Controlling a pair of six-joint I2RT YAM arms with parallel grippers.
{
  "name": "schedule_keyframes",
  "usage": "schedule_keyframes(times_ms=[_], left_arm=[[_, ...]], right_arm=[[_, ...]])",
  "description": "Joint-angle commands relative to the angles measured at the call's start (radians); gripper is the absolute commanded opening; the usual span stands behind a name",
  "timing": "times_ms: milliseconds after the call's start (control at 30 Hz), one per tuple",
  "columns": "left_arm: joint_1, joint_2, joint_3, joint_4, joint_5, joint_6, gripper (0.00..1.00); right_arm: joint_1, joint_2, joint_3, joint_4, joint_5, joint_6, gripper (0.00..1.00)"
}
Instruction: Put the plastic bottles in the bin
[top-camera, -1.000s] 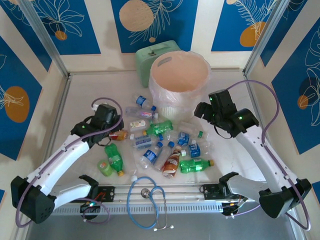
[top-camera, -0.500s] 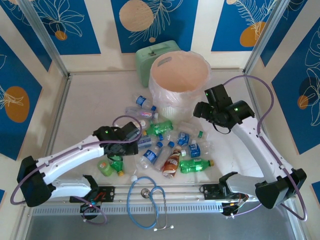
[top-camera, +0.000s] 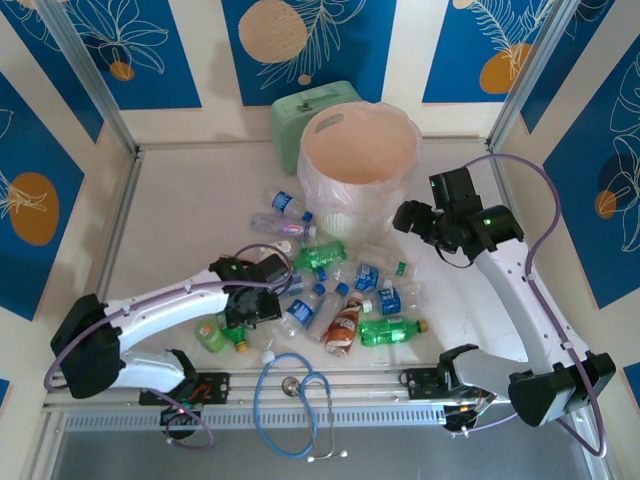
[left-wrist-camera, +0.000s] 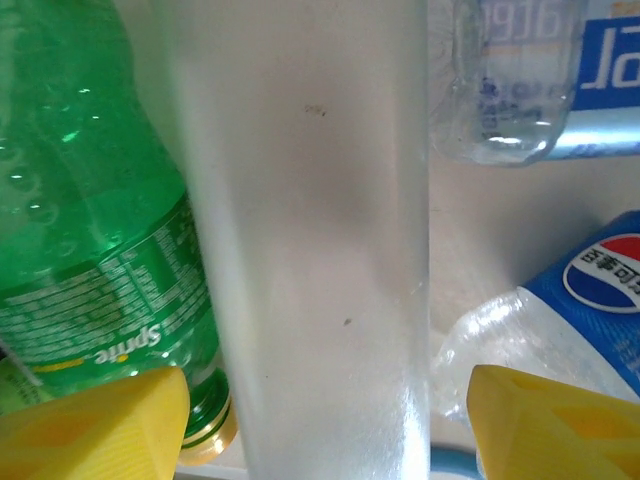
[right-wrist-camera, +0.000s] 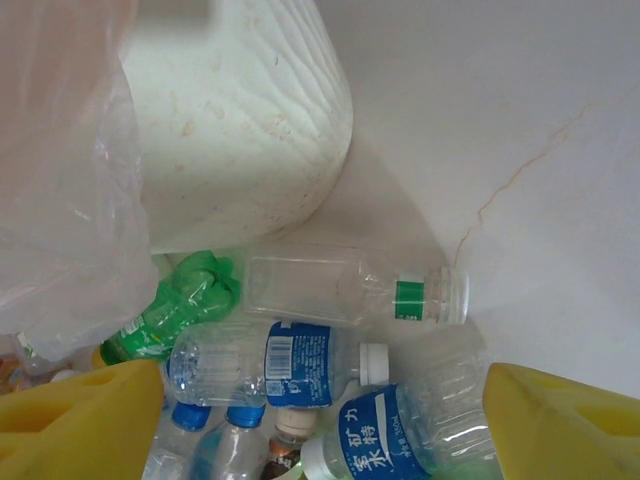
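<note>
Right at the near edge, the blue stethoscope (top-camera: 295, 400) lies looped, and just past it the plastic bottles (top-camera: 340, 290) sprawl across the middle of the table (top-camera: 180, 200). The left pincer (left-wrist-camera: 328, 425) is down in the left side of that heap, its yellow fingers (left-wrist-camera: 90, 425) spread astride a frosted clear bottle (left-wrist-camera: 310, 200). That bottle sits about midway between the fingers, with a gap on either side. A green Sprite bottle (left-wrist-camera: 90, 220) lies just left of it and a Pepsi-labelled bottle (left-wrist-camera: 590, 300) just right. Further out, the right pincer (right-wrist-camera: 325, 425) hangs wide open beside the bin (top-camera: 345, 205), gripping nothing. Beneath it lie a clear bottle with a green band (right-wrist-camera: 340, 290) and a blue-labelled bottle (right-wrist-camera: 270, 362), close to the bin's foot. Behind the bin stands the mint-green box (top-camera: 300, 110).
</note>
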Motion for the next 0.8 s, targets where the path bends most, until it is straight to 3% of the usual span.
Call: schedule_keyframes(times_ms=[0,400,767], left_arm=[[-0.008,0.031,0.002,0.022,0.019,-0.047,0.73],[0.014,0.100,-0.034,0.083,0.041,-0.047,0.74],[0.020,0.116,0.002,0.068,0.018,-0.022,0.58]], right_arm=[[-0.006,-0.024,-0.028,0.005,-0.060,-0.031,0.84],[-0.044,-0.060,-0.056,-0.004,-0.070,-0.031,0.81],[-0.050,-0.072,-0.059,-0.019,-0.065,-0.023,0.78]])
